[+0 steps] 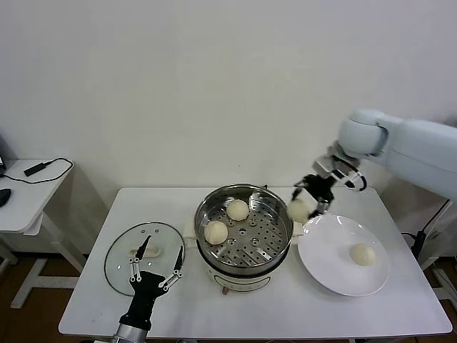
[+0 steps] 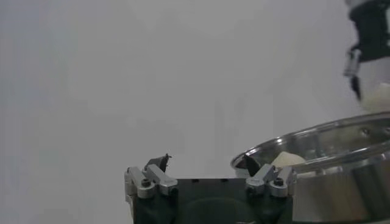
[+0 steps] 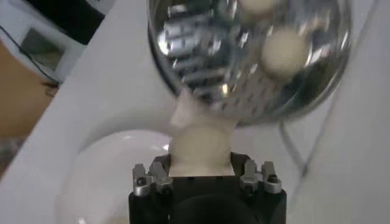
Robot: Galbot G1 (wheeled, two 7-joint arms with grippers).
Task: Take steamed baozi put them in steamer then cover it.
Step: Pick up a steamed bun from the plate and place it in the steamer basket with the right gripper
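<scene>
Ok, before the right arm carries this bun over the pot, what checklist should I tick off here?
1. Right gripper shut on a baozi: ok.
2. Held bun lifted off the white plate: ok.
3. Steamer uncovered, with free tray space beside the two buns inside: ok.
4. Glass cover flat on the table, apart from the pot: ok.
5. Left gripper open over the cover, outside the carry path: ok.
6. How firmly the bun is gripped: cannot tell.

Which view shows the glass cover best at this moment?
The head view: the whole cover lies flat on the table left of the steamer, with the left tool open over its near edge. The left wrist view and the right wrist view do not show it.
</scene>
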